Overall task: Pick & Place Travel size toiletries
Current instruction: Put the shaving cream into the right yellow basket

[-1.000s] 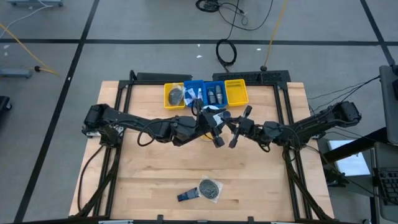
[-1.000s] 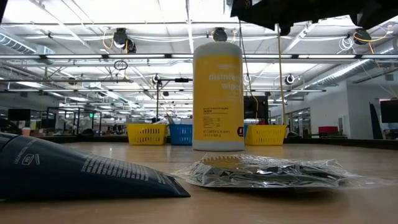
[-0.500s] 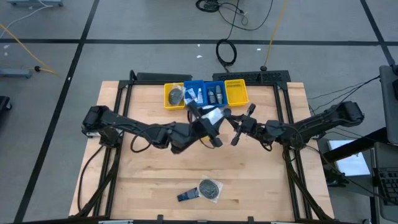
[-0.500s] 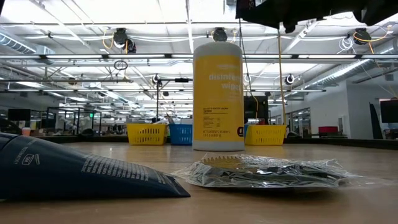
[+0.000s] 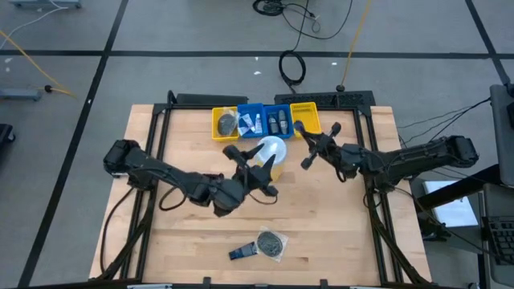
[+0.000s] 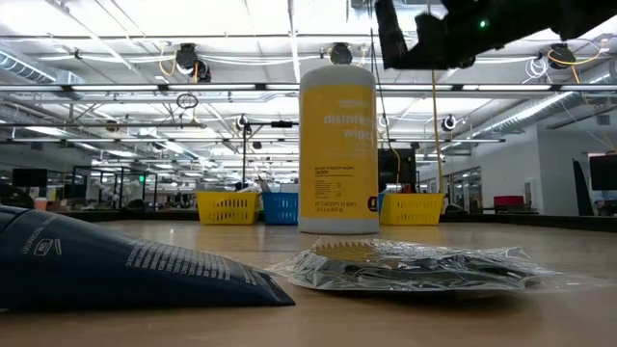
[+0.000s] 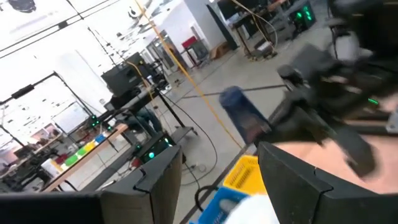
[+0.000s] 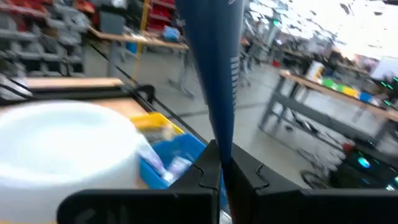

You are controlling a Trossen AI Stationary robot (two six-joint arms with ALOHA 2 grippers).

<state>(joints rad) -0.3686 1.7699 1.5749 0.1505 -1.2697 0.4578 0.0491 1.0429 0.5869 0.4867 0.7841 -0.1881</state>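
Wooden counter (image 5: 193,233) carried bins at upper centre. Right gripper (image 5: 315,147), upper right of centre, pinched a blue squeeze tube at its flat end; it appeared light, firm and slippery. Left gripper (image 5: 255,171), centre, stood wide, empty.

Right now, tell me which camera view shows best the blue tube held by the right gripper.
The right wrist view: the blue tube fills the frame, pinched at its end by the shut right gripper. The high view shows it small; the left wrist view shows it blurred; in the low view I cannot make it out.
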